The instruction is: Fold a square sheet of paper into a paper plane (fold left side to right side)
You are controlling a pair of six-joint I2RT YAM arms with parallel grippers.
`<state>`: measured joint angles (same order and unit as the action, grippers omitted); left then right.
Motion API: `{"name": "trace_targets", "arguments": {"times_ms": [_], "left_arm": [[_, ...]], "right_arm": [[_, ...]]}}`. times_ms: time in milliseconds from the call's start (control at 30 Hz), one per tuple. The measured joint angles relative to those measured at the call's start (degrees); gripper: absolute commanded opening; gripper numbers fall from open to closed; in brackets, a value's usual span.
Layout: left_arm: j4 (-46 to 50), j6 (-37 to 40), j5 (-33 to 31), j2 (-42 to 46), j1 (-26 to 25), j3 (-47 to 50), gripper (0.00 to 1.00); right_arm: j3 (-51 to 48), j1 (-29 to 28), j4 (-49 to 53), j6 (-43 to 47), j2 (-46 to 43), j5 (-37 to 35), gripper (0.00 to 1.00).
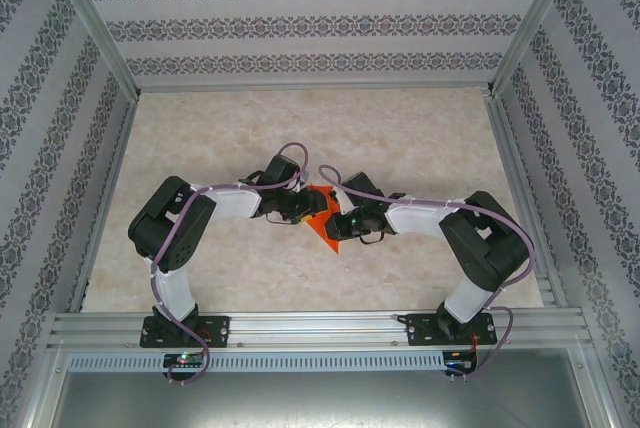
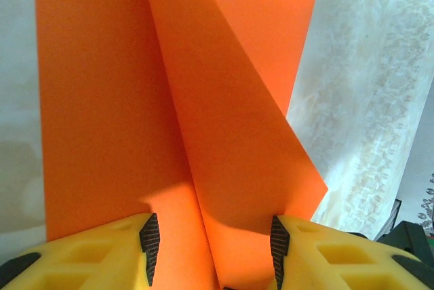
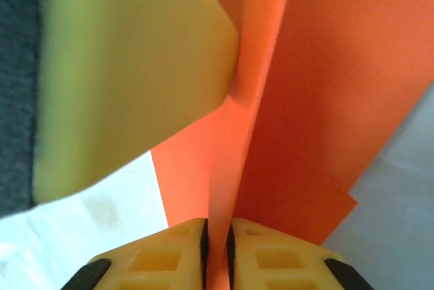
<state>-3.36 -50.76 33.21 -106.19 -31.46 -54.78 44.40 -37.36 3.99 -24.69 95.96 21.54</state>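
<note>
Enclosing a pale marbled table [image 1: 300, 128], grey-patterned wallpaper walls [image 1: 300, 8] on three sides, aluminium frame rail [image 1: 320, 328] at the near edge. Folded orange sheet [image 1: 322, 220] lies mid-table between both arms, one flap raised. Left pincer [image 2: 213, 239]: jaws apart, straddling the sheet's fold. Right pincer [image 3: 217, 249]: jaws nearly together, closing on the raised flap. A left finger [image 3: 135, 66] touches that flap.
</note>
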Motion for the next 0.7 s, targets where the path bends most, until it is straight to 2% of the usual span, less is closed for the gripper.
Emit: {"name": "trace_targets", "arguments": {"times_ms": [300,533,700], "left_arm": [[0.0,0.0,0.0,-0.1,0.0,0.0,0.51],[0.0,0.0,0.0,-0.3,0.0,-0.2,0.51],[0.4,0.0,0.0,-0.6,0.0,-0.6,0.51]], "right_arm": [[0.0,0.1,-0.5,0.0,0.3,1.4,0.07],[-0.4,0.9,-1.3,0.0,0.6,3.0,0.07],[-0.4,1.2,-1.5,0.0,0.7,3.5,0.12]]}}
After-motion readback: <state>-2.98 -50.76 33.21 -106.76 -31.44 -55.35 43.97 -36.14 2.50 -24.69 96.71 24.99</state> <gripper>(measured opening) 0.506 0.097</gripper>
